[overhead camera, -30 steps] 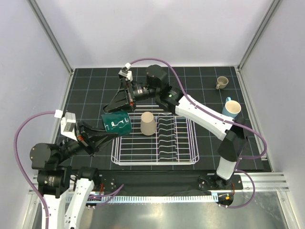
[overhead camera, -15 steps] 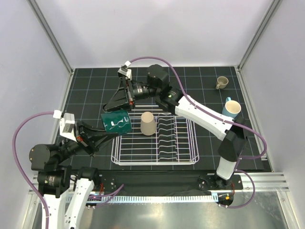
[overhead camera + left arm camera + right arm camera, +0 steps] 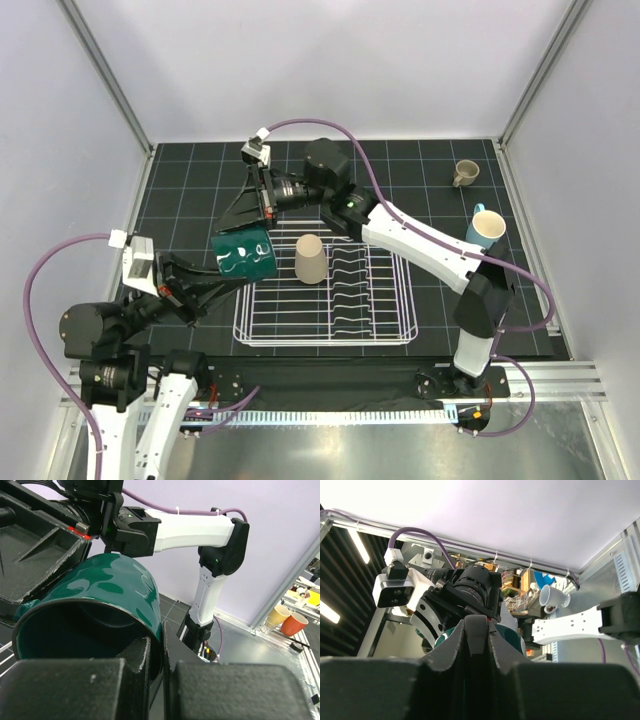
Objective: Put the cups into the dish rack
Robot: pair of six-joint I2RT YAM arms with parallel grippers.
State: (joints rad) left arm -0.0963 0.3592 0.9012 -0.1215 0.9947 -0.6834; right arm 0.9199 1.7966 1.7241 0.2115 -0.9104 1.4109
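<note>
The dark teal-green mug [image 3: 245, 256] hangs in the air over the far-left corner of the white wire dish rack [image 3: 323, 325]. My left gripper [image 3: 226, 279] is shut on its rim, one finger inside and one outside, as the left wrist view shows [image 3: 162, 641]; the mug [image 3: 117, 587] fills that view. My right gripper [image 3: 243, 228] comes down from the far side. In the right wrist view [image 3: 480, 625] it is shut on a narrow dark part, apparently the mug's handle, with the mug [image 3: 510, 634] behind it. A beige handleless cup [image 3: 311, 258] stands upside down in the rack.
A light blue mug [image 3: 487, 227] stands on the black mat at the right, beside the right arm's forearm. A small tan mug [image 3: 465, 172] sits at the far right. The rack's wavy dividers [image 3: 352, 285] fill its middle.
The teal mug has moved slightly up and toward the far side, still held. The right wrist has shifted a little left, and the left arm has drawn slightly left.
</note>
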